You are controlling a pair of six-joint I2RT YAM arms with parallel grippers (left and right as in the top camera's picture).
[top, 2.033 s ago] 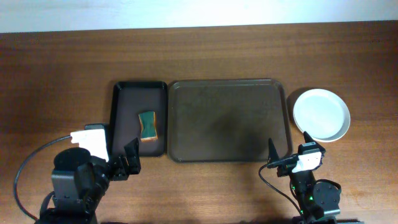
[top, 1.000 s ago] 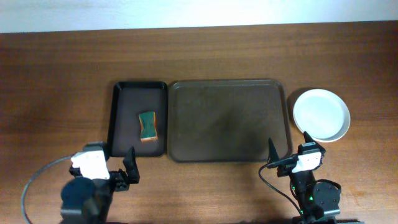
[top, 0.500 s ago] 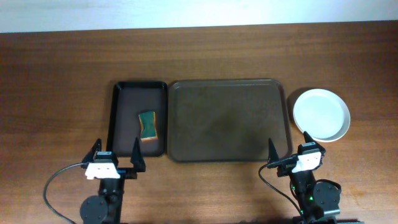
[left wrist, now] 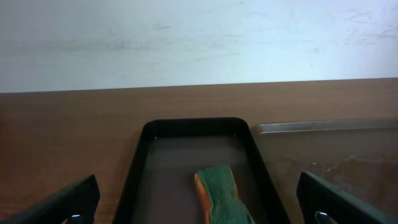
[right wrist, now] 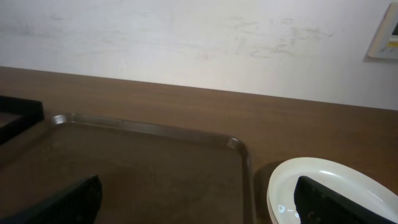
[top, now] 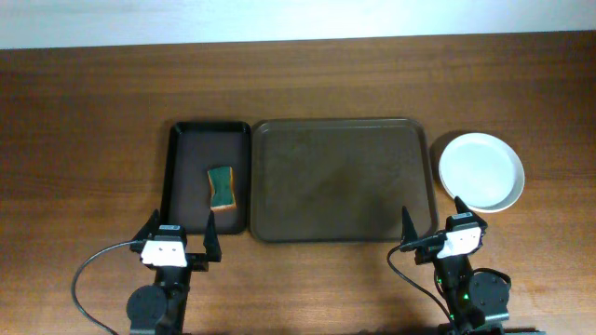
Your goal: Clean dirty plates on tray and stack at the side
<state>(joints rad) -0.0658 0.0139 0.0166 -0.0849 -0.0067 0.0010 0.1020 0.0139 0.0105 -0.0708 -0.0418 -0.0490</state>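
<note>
The large dark brown tray (top: pixel 335 177) lies in the middle of the table with nothing on it. The plates (top: pixel 480 171) sit on the wood just right of it; the top one is white with no streaks, and I cannot tell how many lie under it. My left gripper (top: pixel 179 233) stands open at the table's front edge, facing the black tray (top: pixel 177 177). My right gripper (top: pixel 434 223) stands open by the tray's front right corner. In the right wrist view the plates (right wrist: pixel 311 171) lie beside the tray (right wrist: pixel 143 168), and the right gripper (right wrist: pixel 199 205) is empty.
A narrow black tray (left wrist: pixel 193 124) left of the brown tray holds a green and orange sponge (left wrist: pixel 221 196), which lies ahead of my open left gripper (left wrist: pixel 199 208). Bare wooden table surrounds both trays. A pale wall rises behind the far edge.
The left arm has come down, turned straight toward the black tray and shifted a little right. The right arm, trays, sponge and plates have not moved.
</note>
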